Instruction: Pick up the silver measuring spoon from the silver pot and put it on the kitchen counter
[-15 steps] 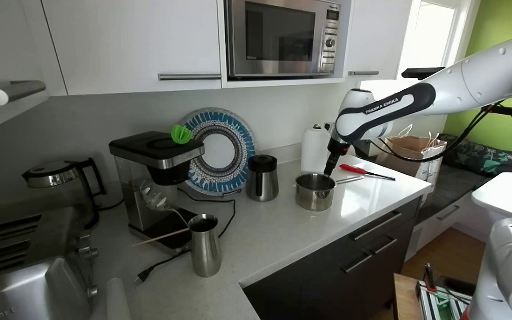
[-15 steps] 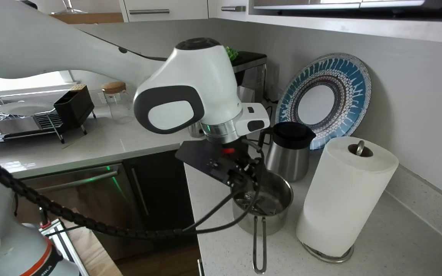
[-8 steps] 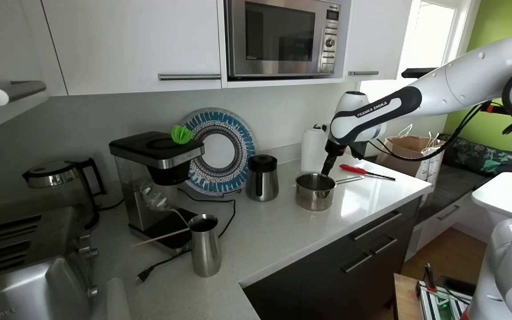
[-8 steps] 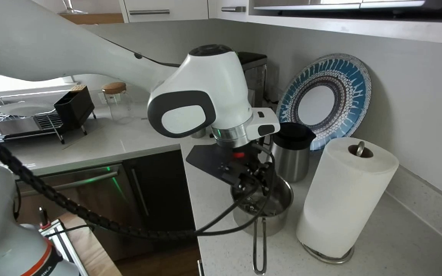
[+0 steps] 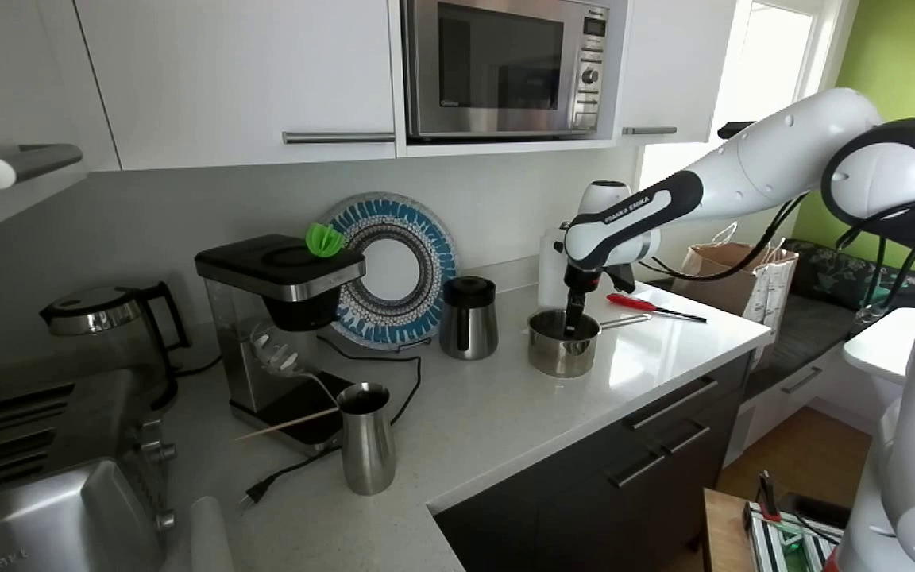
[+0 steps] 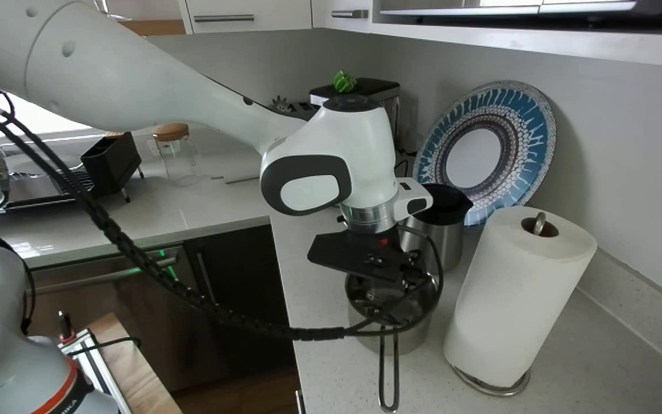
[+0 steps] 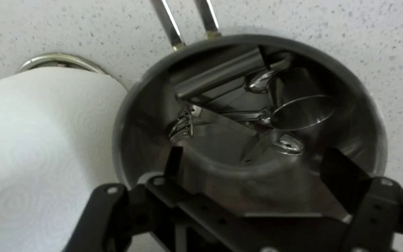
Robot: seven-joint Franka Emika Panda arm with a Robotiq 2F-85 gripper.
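- The silver measuring spoon [image 7: 301, 113], probably the round-bowled piece right of centre in the wrist view, lies among metal utensils [image 7: 220, 75] in the silver pot [image 5: 562, 357].
- Likely step: lining up the grasp; next, settle around that spoon alone, close, lift toward the worktop [image 7: 397, 52].
- The hand [image 7: 253, 152], spread wide and empty, points down at the pot's mouth; the arm [image 5: 783, 151] enters from the right in an exterior view.

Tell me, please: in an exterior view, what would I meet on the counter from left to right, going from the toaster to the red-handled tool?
In an exterior view: toaster, coffee maker, tall steel cup, black-lidded steel jug, silver pot, red-handled tool.
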